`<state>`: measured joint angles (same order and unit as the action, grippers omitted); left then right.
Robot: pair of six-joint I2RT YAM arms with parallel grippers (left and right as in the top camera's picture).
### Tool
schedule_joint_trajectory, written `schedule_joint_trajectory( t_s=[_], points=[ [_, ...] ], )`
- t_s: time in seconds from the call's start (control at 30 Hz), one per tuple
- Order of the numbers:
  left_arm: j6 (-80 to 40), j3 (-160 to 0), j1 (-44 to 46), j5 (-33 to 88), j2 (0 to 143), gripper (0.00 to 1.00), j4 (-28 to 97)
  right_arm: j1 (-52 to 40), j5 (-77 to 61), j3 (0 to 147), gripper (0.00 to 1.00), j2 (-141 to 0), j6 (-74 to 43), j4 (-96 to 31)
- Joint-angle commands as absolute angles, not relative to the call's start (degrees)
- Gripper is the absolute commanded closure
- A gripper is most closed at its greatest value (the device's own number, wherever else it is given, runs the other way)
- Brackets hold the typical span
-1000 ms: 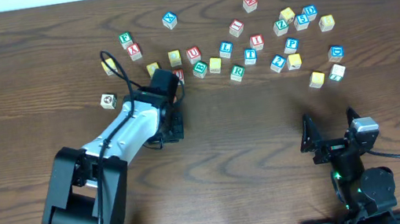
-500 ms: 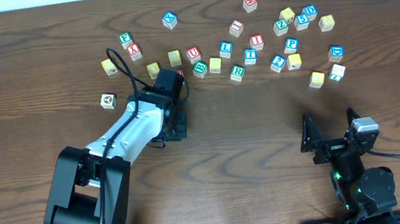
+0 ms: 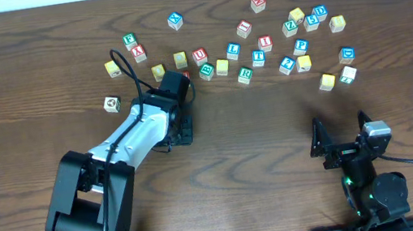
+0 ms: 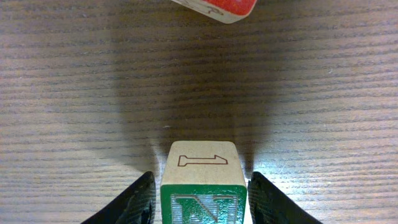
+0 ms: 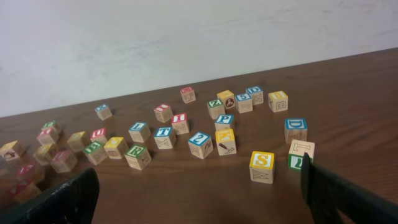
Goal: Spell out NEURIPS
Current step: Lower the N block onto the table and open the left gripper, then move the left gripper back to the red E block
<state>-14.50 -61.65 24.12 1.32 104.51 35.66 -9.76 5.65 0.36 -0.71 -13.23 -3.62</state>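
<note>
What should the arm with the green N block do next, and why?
Probably lift the left fingers straight up. The green N cube seems to rest on the table with slim gaps either side, so it looks released; rising straight avoids knocking it.

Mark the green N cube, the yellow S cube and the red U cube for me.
green N cube (image 4: 201, 165), left wrist view, on its pale top face.
yellow S cube (image 5: 262, 160), right wrist view, on the lettered face.
red U cube (image 3: 199, 54), overhead view, on the top face.
</note>
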Motion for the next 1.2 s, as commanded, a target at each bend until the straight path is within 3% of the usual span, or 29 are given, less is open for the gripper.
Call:
schedule_joint_trajectory(
  t_s=[0.0, 0.1, 0.53, 0.8, 0.93, 1.17],
  points=[
    [-14.0, -62.8, 24.1, 0.8, 105.2, 0.48, 35.6, -9.6, 5.4, 0.3, 0.01, -0.4, -13.9, -3.8],
    [-14.0, -63.0, 24.2, 0.9, 105.1, 0.43, 35.7, -9.6, 5.4, 0.3, 0.01, -0.4, -13.9, -3.8],
    [-14.2, -67.2, 24.2, 1.0, 96.6, 0.42, 40.3, -9.6, 5.4, 0.3, 0.01, -0.4, -13.9, -3.8],
    [-20.3, -71.0, 24.2, 0.7, 86.5, 0.23, 43.2, -9.6, 5.4, 0.3, 0.01, -0.4, -13.9, -3.9],
    [-27.0, -73.4, 24.2, -2.6, 87.2, 0.16, 43.9, -9.6, 5.4, 0.3, 0.01, -0.4, -13.9, -3.8],
    [-32.1, -87.7, 24.0, -8.4, 97.1, 0.16, 55.0, -9.6, 5.4, 0.3, 0.01, -0.4, -13.9, -3.9]
  ],
)
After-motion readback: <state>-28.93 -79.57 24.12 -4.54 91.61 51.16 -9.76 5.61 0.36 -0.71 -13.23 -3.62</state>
